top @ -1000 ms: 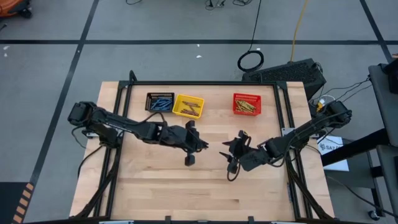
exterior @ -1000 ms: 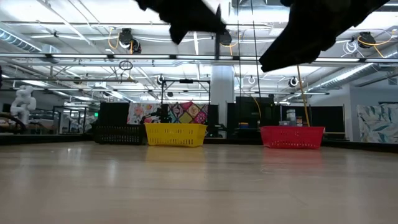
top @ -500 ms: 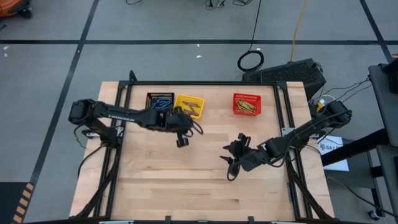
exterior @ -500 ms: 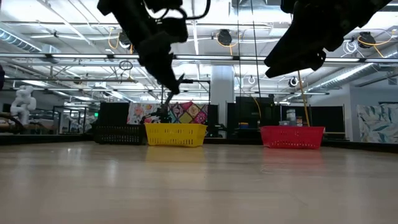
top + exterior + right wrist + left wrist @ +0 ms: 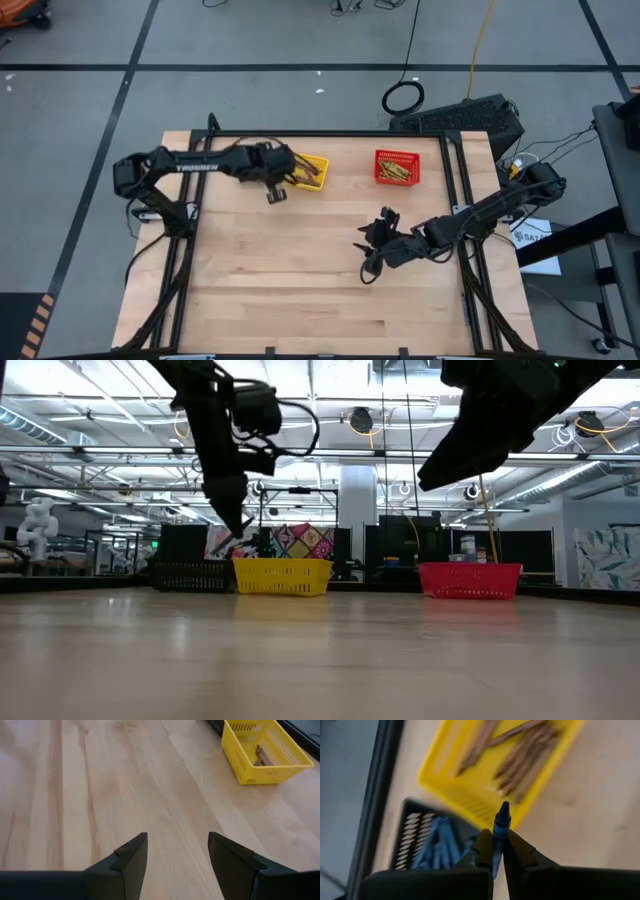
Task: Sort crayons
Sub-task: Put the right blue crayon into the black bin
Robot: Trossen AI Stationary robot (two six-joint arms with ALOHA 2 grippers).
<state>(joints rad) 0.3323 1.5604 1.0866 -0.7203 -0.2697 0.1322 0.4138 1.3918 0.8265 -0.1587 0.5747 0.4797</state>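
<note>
A pale wooden desk (image 5: 300,290) took up the lower middle of the high view. The left arm (image 5: 190,166) (lettered "TROSSEN") held its left end effector (image 5: 493,851) above the black basket (image 5: 420,840) and yellow basket (image 5: 308,171), clamped on a blue crayon (image 5: 499,835). The right end effector (image 5: 176,857) gaped empty mid-desk.

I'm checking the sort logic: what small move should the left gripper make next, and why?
Probably shift over the black basket and open. The left gripper is shut on a blue crayon between the black and yellow basket; the black one holds blue crayons.
</note>
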